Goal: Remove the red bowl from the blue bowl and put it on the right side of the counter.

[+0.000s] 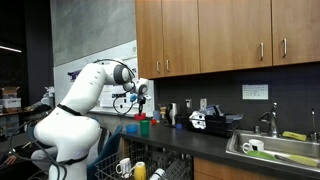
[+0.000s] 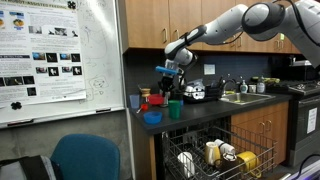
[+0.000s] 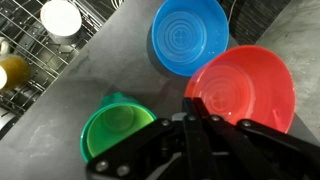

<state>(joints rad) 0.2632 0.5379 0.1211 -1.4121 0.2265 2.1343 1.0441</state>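
Where the dark counter [image 3: 100, 70] ends, far from the steel sink [image 1: 272, 150], three things are close together near the front edge. Wooden cupboards [image 1: 220, 35] hang on the wall above. A whiteboard [image 2: 60, 55] stands near the counter's end, and a dishwasher rack [image 2: 215, 155] is pulled out below the front edge.

I count one red bowl [image 3: 245, 88], one blue bowl [image 3: 190, 37] and one green cup [image 3: 118, 130]. The blue bowl has nothing in it. The red bowl is out of it and held up in the air, higher than it, and in the wrist view its rim covers a bit of the blue rim. The cup is nearest the front edge, a little apart from both bowls.

The gripper [image 3: 195, 120] hangs over them. Its fingers [image 3: 165, 128] are close together, with only a thin gap, right at the red bowl's rim. They pinch the rim.
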